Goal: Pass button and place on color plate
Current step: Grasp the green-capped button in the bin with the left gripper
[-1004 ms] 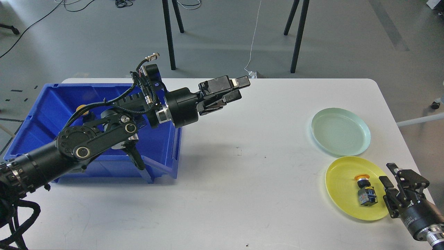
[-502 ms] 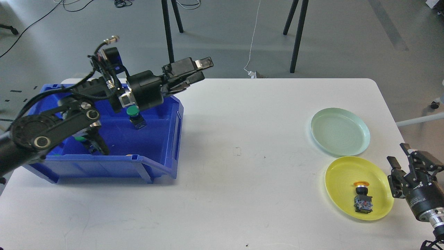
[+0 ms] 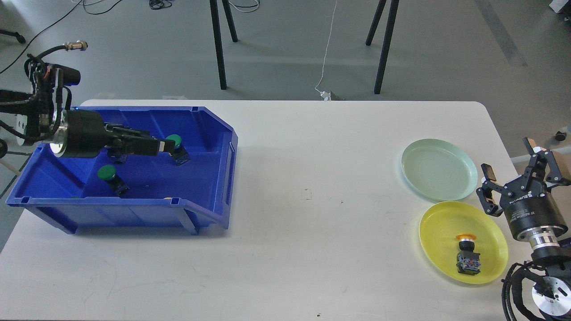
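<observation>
A button with a yellow cap (image 3: pixel 466 255) lies on the yellow plate (image 3: pixel 446 223) at the right front of the table. A pale green plate (image 3: pixel 438 168) sits just behind it, empty. My right gripper (image 3: pixel 513 162) is open and empty, at the table's right edge beside both plates. My left gripper (image 3: pixel 166 145) reaches from the left into the blue bin (image 3: pixel 134 215); its fingers look slightly apart and hold nothing. Its tip is right next to a green-capped button (image 3: pixel 177 148). A second green-capped button (image 3: pixel 110 174) lies lower left in the bin.
The white table (image 3: pixel 312 200) stretches between bin and plates. A small dark part (image 3: pixel 117 154) lies in the bin, partly hidden by my left fingers. Black stand legs (image 3: pixel 217 44) rise behind the table's far edge.
My left arm has swung back left and dropped into the bin. My right gripper has pulled away from the yellow plate, up and right, leaving the yellow-capped button there.
</observation>
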`<act>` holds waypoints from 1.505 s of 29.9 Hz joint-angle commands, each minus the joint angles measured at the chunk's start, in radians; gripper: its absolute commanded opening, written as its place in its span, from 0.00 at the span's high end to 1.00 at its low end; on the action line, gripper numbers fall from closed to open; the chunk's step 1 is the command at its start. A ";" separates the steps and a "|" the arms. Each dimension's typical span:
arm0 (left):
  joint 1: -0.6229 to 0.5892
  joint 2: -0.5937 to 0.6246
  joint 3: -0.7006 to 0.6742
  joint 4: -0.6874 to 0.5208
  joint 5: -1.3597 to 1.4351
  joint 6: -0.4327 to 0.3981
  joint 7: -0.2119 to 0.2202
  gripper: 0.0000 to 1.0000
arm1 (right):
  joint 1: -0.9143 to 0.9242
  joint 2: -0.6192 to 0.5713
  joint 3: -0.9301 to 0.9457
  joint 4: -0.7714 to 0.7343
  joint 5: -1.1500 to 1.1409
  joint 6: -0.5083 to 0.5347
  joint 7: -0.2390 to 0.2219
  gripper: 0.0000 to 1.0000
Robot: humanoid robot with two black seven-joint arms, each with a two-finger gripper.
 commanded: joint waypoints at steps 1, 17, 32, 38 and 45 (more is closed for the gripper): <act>0.008 -0.004 0.012 0.087 0.123 0.001 0.000 0.06 | -0.002 -0.001 -0.001 -0.004 0.000 0.001 0.000 0.04; 0.093 -0.153 0.012 0.339 0.201 0.011 0.000 0.07 | -0.016 0.001 -0.001 -0.007 0.000 0.001 0.000 0.04; 0.159 -0.221 0.009 0.432 0.194 0.048 0.000 0.08 | -0.016 0.001 -0.001 -0.005 0.000 0.001 0.000 0.04; 0.165 -0.227 0.010 0.438 0.192 0.067 0.000 0.27 | -0.017 -0.001 -0.001 -0.005 0.000 0.001 0.000 0.04; 0.166 -0.225 0.010 0.437 0.191 0.065 0.000 0.43 | -0.017 0.001 -0.001 -0.005 0.000 0.001 0.000 0.04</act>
